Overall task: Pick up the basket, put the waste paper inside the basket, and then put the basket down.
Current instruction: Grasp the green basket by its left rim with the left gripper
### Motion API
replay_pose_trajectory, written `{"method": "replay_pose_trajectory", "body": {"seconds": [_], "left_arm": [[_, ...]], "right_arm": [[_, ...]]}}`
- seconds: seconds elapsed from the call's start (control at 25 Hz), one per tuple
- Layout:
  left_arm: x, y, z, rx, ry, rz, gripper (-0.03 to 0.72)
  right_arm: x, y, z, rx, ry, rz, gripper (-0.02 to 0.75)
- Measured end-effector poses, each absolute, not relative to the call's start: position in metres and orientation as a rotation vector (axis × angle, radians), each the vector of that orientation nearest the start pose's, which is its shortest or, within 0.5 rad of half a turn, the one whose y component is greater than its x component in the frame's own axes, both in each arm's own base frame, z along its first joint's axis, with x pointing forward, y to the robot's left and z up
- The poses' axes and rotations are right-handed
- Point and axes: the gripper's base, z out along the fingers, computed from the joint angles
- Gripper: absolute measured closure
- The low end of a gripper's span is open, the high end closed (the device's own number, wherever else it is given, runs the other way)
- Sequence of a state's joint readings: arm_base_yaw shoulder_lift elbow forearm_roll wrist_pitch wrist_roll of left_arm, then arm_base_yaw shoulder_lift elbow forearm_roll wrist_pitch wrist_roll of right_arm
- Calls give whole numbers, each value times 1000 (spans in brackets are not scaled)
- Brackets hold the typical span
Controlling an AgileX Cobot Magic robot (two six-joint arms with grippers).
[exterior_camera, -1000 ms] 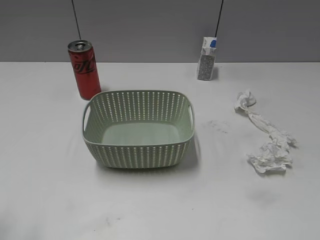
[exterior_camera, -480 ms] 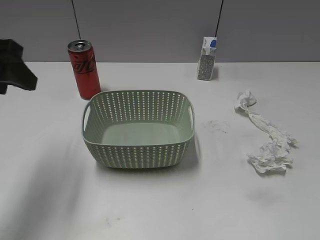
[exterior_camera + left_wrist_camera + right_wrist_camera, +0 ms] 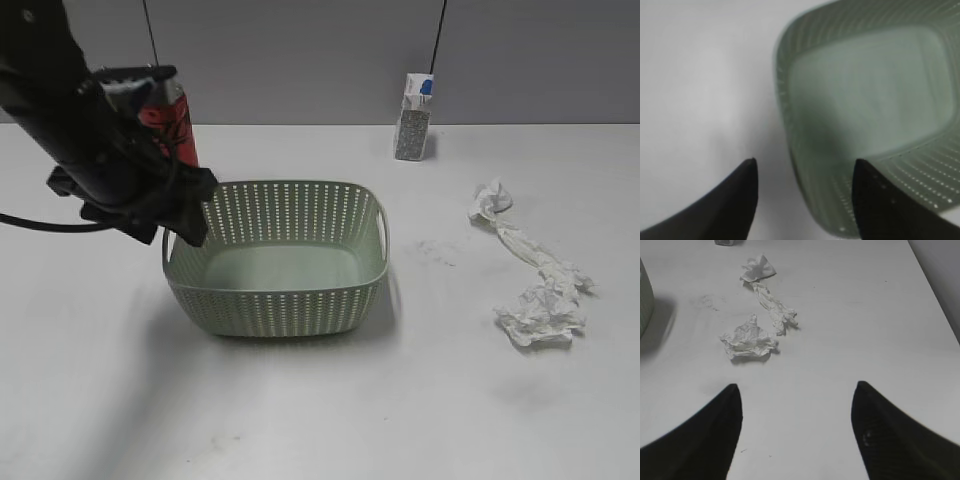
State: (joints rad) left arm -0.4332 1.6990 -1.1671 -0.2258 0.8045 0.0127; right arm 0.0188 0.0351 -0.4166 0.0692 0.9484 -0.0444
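Note:
The pale sage-green basket point(image 3: 276, 258) stands on the white table, left of centre; it also fills the left wrist view point(image 3: 865, 110). My left gripper point(image 3: 190, 225) is open above the basket's left wall, one finger outside it and one over the inside point(image 3: 804, 162). The waste paper point(image 3: 533, 270), a long twisted white strip with a crumpled wad at its near end, lies at the right; it also shows in the right wrist view point(image 3: 757, 320). My right gripper point(image 3: 796, 387) is open and empty over bare table, short of the paper. It is out of the exterior view.
A red drink can point(image 3: 173, 118) stands behind the basket's left corner, partly hidden by my left arm. A small white-grey carton with a blue cap point(image 3: 414, 117) stands at the back. The table's right edge point(image 3: 935, 295) runs well away from the paper.
My left arm has swung in from the left edge of the exterior view to the basket's left wall. The basket and the paper have not moved.

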Motion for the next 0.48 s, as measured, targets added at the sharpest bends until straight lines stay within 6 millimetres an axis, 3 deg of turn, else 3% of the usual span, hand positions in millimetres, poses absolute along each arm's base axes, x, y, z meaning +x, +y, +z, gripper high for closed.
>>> {"method": "replay_pose_trajectory", "body": {"seconds": [0.24, 0.36, 0.48], "left_arm": [[314, -172, 168, 436, 2919, -318, 262], [317, -173, 151, 429, 2947, -302, 312], [321, -175, 148, 413, 2926, -308, 393]], "right_arm": [[13, 5, 262, -57, 2048, 68, 220], [13, 5, 262, -59, 2048, 67, 220], [13, 5, 262, -59, 2048, 67, 220]]}}
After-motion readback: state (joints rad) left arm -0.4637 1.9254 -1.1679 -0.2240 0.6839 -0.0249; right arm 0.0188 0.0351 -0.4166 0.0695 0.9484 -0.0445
